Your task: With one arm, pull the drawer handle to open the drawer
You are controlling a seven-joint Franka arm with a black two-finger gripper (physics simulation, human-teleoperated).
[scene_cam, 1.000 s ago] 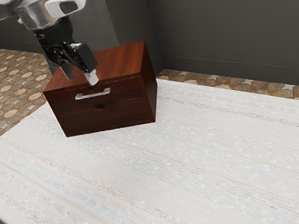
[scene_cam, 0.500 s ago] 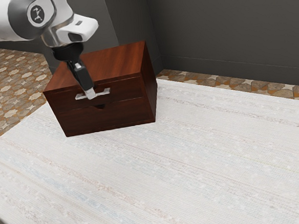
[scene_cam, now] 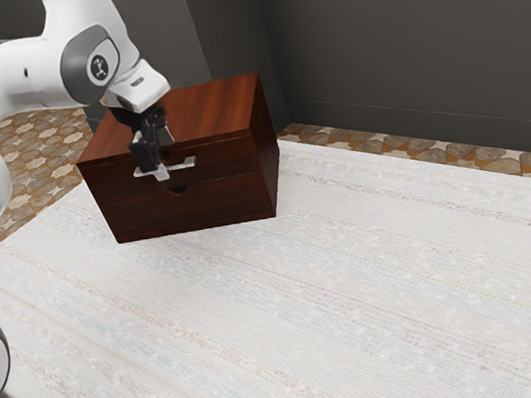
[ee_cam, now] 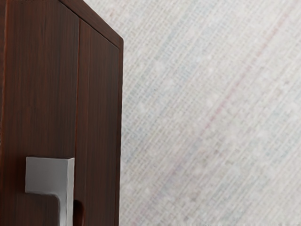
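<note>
My gripper (scene_cam: 157, 170) is down at the drawer handle (scene_cam: 181, 163), toward its end on the exterior view's left. I can't tell from this angle whether my grip is open or clamped. The top drawer (scene_cam: 221, 155) sits flush in the wooden cabinet (scene_cam: 204, 108), on the white woven table (scene_cam: 362, 274). In the wrist view, the drawer handle (ee_cam: 49, 181) is just under my hand.

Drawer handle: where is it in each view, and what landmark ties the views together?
Exterior view: the drawer handle is the silver bar on the cabinet front, partly behind the hand.
Wrist view: its pale grey end lies on the dark wood, beside the seam between the drawer fronts.
Shared landmark: the small notch on that seam, next to the handle.
</note>
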